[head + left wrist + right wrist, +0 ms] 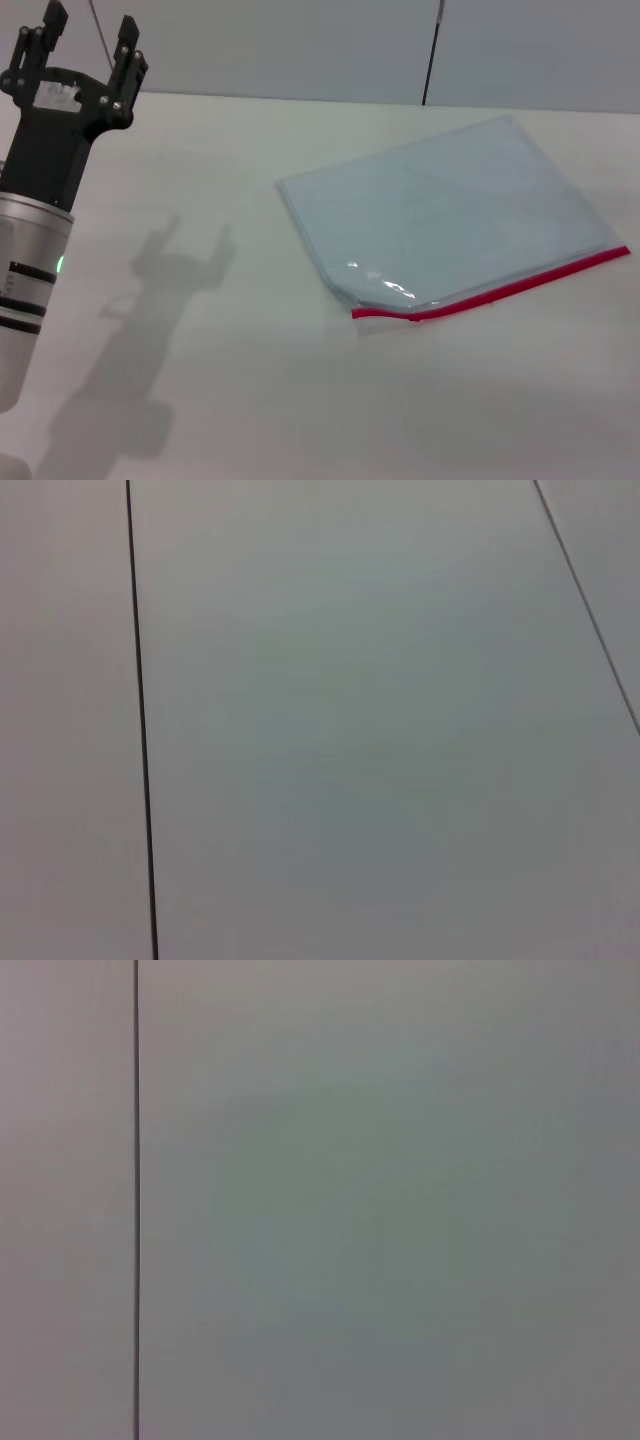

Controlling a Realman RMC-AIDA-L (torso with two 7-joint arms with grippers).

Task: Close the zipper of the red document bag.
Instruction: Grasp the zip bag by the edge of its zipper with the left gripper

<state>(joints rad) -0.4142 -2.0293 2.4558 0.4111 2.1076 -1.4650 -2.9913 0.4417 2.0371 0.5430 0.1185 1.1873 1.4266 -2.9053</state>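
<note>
Head view: the surface [250,400] carries the red document bag [450,215] flat at 2 o'clock, its zipper [500,290] along the near edge with bare room before it, presumably for access, while the left pincer [85,35] stands raised and released at 10 o'clock, well apart; the right pincer is unseen.

The left claw [88,38] is seen in matte black, carried on a black block with a small white label, below which a silver-grey arm segment is banded with black rings and marked by a small green light. To the right of the claw, the red document bag [450,210] is shown in translucent pale blue, plain and unpatterned, with white glints of glare. Its zipper [500,290] is coloured bright red. The bench [200,400] is off-white, with grey shadow cast below the claw. The wall [380,730] is rendered pale grey, crossed by thin dark lines.
</note>
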